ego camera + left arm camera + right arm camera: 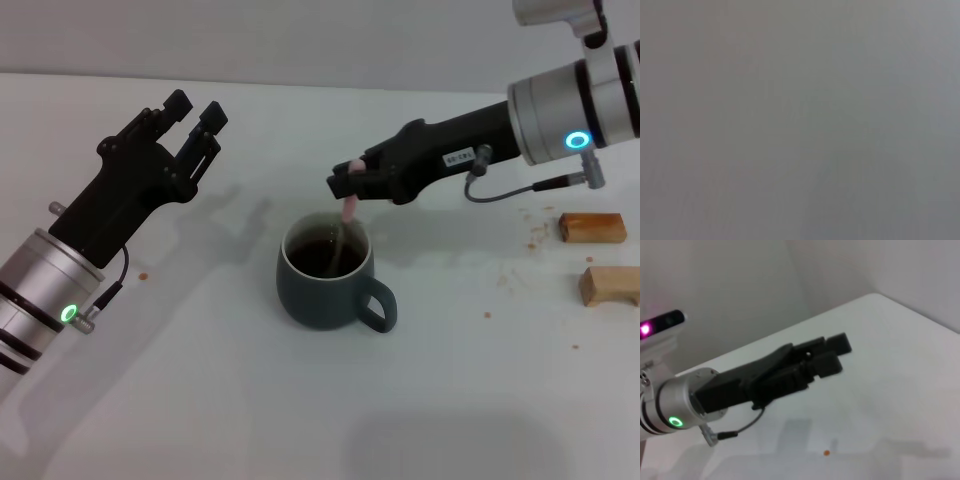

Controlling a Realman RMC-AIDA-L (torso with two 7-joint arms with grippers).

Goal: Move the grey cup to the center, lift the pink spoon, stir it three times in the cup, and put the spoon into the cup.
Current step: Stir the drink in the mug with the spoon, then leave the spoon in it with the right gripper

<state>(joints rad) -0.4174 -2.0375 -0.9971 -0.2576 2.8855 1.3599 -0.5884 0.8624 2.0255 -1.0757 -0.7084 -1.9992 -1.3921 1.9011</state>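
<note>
Pink spoon (347, 212), light, stiff and slim, stands in the grey cup (326, 272) mid-worktop, its handle pinched by the right gripper (345, 183) jaws. Left gripper (196, 122) hovers near the left edge, jaws spread.

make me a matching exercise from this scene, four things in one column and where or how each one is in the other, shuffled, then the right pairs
Things:
1. grey cup
2. pink spoon
3. left gripper
4. wooden blocks

Places or states:
A. raised over the table's left side, holding nothing
B. at the table's right edge
C. mid-table, dark liquid inside
D. held by the right gripper, tip down in the cup

Pairs: 1-C, 2-D, 3-A, 4-B
</note>
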